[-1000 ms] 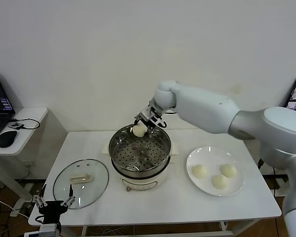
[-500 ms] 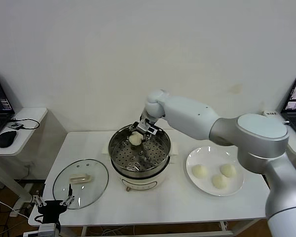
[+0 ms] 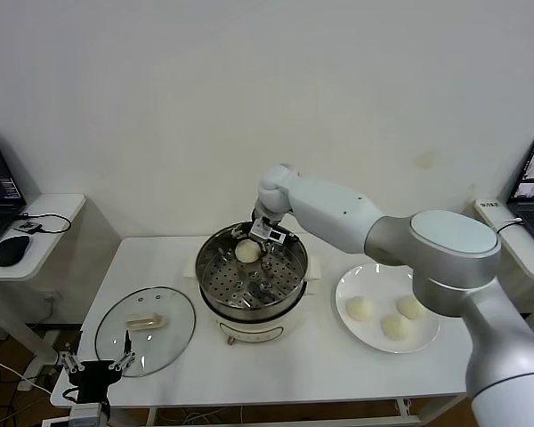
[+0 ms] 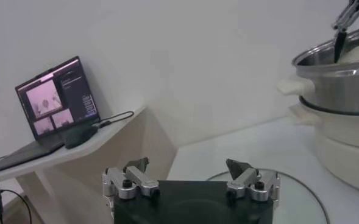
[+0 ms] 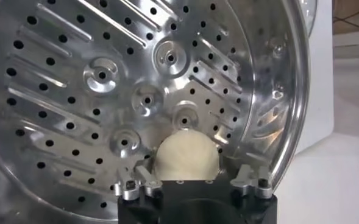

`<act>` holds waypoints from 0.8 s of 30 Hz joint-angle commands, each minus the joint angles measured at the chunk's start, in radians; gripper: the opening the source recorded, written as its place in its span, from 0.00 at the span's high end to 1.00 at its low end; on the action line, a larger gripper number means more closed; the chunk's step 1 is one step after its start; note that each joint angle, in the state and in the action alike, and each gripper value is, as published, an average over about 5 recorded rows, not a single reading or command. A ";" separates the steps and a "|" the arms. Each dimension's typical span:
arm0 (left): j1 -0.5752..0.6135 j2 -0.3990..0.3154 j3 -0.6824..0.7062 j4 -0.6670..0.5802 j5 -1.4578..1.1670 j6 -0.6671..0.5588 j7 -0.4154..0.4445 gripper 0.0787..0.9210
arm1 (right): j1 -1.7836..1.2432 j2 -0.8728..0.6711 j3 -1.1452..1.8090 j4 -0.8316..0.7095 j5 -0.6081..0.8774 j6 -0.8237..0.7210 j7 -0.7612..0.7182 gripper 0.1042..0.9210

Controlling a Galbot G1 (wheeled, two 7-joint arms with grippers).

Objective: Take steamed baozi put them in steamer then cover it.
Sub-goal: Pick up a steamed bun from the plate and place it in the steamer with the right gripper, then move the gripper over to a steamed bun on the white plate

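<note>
The right gripper (image 3: 252, 246) stood inside the steamer (image 3: 252, 283), at the far side of its perforated tray (image 5: 106, 91), with its fingers spread wide on either side of one baozi (image 5: 186, 157). That bun rested on the tray close to the steamer's far wall, between the parted fingers and not clamped by them. The right arm reached in over the steamer's far rim from the plate side.

Three further baozi (image 3: 389, 317) lay on a white plate (image 3: 347, 289), which sat on the table (image 3: 320, 365) just beside the steamer, on the robot's right of it. The three buns were grouped near one another in the plate's middle.

The cover (image 3: 145, 330) lay flat on the table on the robot's left of the steamer, handle upward, apart from the pot. The steamer itself was uncovered.

The left gripper (image 4: 190, 176) was held well above the table's near edge, beyond the cover from the steamer, fingers wide apart and holding nothing.

A side desk carrying a laptop (image 4: 58, 100) and a mouse (image 3: 12, 249) stood well to the left of the steamer.
</note>
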 commanded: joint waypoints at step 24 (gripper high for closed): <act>-0.010 0.042 0.022 -0.024 0.000 0.009 0.020 0.12 | 0.123 -0.944 0.072 0.833 0.363 -0.806 -0.095 0.12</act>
